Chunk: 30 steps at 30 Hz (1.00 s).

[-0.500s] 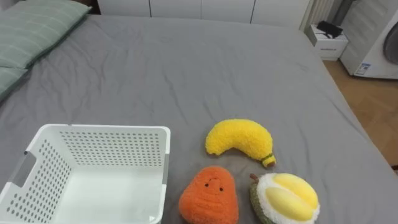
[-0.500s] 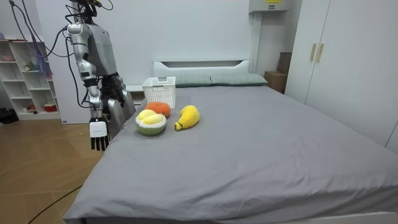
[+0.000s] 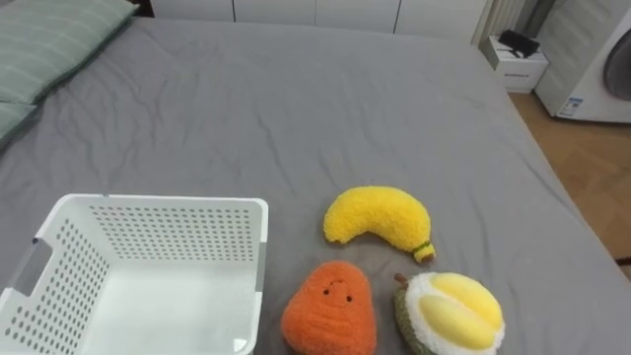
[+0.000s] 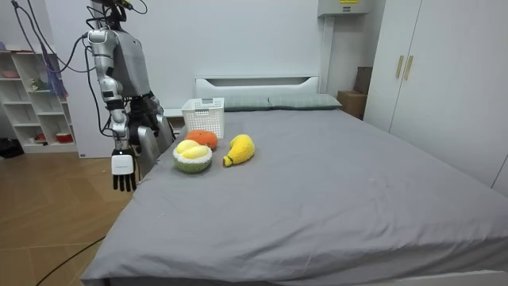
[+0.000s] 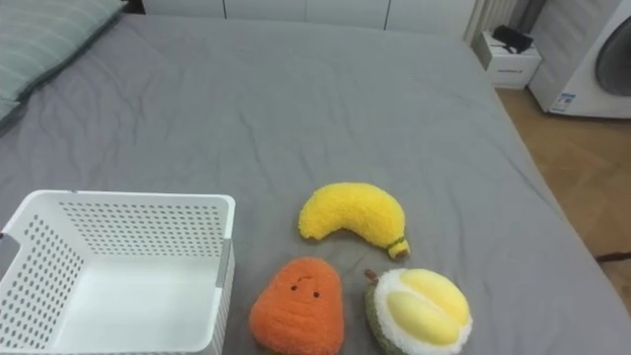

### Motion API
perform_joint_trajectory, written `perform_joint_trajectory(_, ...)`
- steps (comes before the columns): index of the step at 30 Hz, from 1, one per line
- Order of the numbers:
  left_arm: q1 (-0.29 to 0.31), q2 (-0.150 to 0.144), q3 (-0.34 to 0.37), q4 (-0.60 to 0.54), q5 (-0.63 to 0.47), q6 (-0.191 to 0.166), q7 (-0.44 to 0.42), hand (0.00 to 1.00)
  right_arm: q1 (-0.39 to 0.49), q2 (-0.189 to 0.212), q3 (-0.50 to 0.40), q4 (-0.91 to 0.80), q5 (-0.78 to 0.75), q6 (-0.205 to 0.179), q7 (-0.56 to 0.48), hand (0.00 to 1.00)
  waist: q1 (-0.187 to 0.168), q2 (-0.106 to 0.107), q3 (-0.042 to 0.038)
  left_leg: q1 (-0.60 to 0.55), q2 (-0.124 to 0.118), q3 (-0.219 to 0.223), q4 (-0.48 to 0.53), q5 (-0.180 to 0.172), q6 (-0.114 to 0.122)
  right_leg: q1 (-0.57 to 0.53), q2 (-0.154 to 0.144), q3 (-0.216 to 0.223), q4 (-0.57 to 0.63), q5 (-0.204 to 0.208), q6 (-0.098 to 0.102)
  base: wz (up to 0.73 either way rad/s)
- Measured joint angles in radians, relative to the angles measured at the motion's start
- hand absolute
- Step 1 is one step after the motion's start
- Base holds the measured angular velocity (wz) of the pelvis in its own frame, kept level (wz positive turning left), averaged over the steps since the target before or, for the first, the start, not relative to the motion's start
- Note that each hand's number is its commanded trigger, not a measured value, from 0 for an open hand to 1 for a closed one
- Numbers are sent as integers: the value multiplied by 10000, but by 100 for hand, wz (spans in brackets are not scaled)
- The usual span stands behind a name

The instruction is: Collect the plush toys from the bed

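On the bed (image 3: 296, 108), the banana (image 3: 377, 215) lies at 1 o'clock from the orange plush (image 3: 330, 311), the durian (image 3: 452, 314) at 3, the basket (image 3: 168, 205) at 9. The right hand (image 4: 121, 168) hangs wide, empty.

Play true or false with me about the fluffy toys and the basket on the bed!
1. No toy lies in the white perforated plastic basket. True, as far as its inside shows.
2. The yellow plush banana is inside the basket. False: it lies on the grey bed sheet, to the basket's right.
3. The orange plush fruit with a face sits between the basket and the green-and-yellow plush durian. True.
4. A robot hand is grabbing the durian. False: the right hand hangs beside the bed, fingers straight, holding nothing.
5. All three toys lie on the bed. True.
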Motion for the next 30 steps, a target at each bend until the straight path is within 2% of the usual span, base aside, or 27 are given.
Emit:
perform_joint_trajectory(3, 3, 1, 47, 1, 1, 11, 0, 0, -11, -17, 0, 0, 190, 0, 0, 0, 19, 68, -31, -11, -1, -12, 0, 0, 0, -14, -1, -8, -7, 0, 0, 0)
perform_joint_trajectory(9, 129, -5, 319, 42, 8, 16, 0, 0, 25, -27, -475, 126, 1061, -3, -209, 0, -2, 80, -28, 45, -2, -12, -4, 1, 1, 14, 11, 25, 2, 15, 2, 0)
perform_joint_trajectory(12, 197, -44, 862, 60, 17, 13, 0, 0, 138, -78, -1294, 362, 2208, -8, -531, 0, -51, 44, 36, 135, 8, -29, -48, -1, -1, 153, 26, 27, -4, 36, 2, 0)
perform_joint_trajectory(13, 247, -45, 1117, 53, 5, 7, 0, 0, 142, -129, -1699, 473, 2627, -17, -652, 0, -60, 55, 35, 166, 8, -31, -68, -4, -1, 184, 25, 26, -4, 36, 2, 0)
perform_joint_trajectory(16, 425, 37, 1422, -83, -1, 3, 0, 0, 234, -338, -2390, 512, 3594, -20, -859, 0, -174, 23, 47, 133, -1, -57, -35, -5, 1, 151, 8, -13, -32, 19, -2, 1)
perform_joint_trajectory(20, 437, 132, 2005, -78, -1, -11, -4, 0, 243, -857, -3738, 512, 4632, -124, -1226, 0, -389, -76, 19, -6, -1, 4, -3, 1, 4, -66, -3, 17, -7, 4, -2, -4)
perform_joint_trajectory(21, 438, 182, 2038, -82, -2, -11, -4, 0, 244, -926, -3847, 495, 4732, -127, -1297, 0, -414, -129, 4, -1, 0, 8, -10, 9, -2, -77, 2, 39, 13, 6, -4, -4)
perform_joint_trajectory(25, 354, 549, 2096, -107, -101, -99, -3, 0, 26, -1344, -4285, 32, 5311, -230, -1660, 0, -568, -319, 34, 105, 55, 241, -93, 49, -23, -81, 81, 254, 3, 56, -23, -12)
perform_joint_trajectory(28, 255, 641, 2067, -179, -103, -330, 40, 0, -173, -1532, -4516, -717, 5569, -305, -2102, 0, -607, -422, 50, 111, 59, 289, -181, 43, -22, -110, 86, 293, -26, 83, -20, -10)
perform_joint_trajectory(30, 244, 652, 2023, -113, -108, -341, 166, 0, -310, -1577, -4520, -1518, 5519, -364, -2485, 0, -640, -448, 57, 98, 62, 337, -178, 43, -22, -141, 92, 339, 8, 87, -20, -8)
